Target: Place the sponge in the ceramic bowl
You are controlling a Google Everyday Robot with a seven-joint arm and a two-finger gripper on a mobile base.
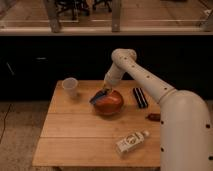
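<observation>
The orange-red ceramic bowl (110, 103) sits near the middle of the wooden table (75, 135). The blue sponge (99, 96) lies tilted across the bowl's left rim, partly over the bowl. My gripper (105, 89) hangs right above the sponge's upper end, at the end of the white arm that reaches in from the right. The gripper touches or nearly touches the sponge.
A small white cup (70, 87) stands at the table's back left. A black ridged bar (140, 97) lies right of the bowl. A small dark object (154, 117) and a white bottle (131, 141) lie at the front right.
</observation>
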